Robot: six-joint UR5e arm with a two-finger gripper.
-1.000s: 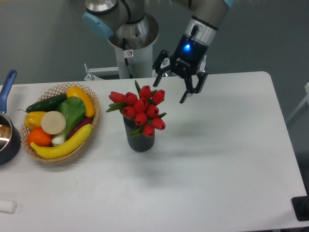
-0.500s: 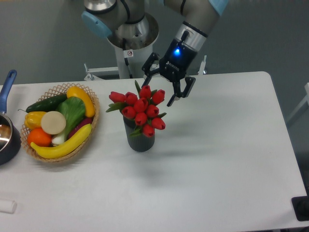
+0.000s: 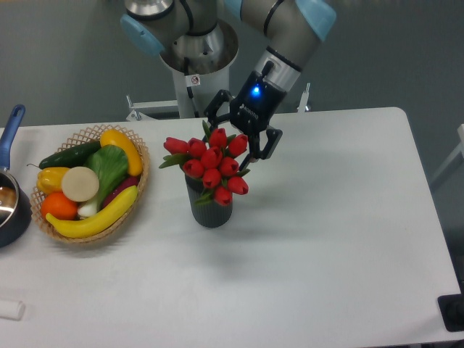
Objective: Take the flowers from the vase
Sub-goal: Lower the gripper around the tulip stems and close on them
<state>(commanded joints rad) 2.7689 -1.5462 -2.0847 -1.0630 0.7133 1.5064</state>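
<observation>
Gripper right up against the tulips, fingers spread

The gripper (image 3: 228, 146) sits at the back top of the flowers (image 3: 210, 164), fingers apart, one finger (image 3: 212, 110) on the left of the upper buds and the other on the right side of the bunch; can't tell if they actually touch the buds. The flowers stand in the dark ribbed vase (image 3: 212, 208) near the middle of the white table (image 3: 326, 239), red buds bunched above the rim with a few green leaves poking out. Left of the vase there's a woven basket (image 3: 92, 135) with a banana, cucumber, orange and other produce, and a blue-handled pot (image 3: 10, 196) at the far left edge.
</observation>
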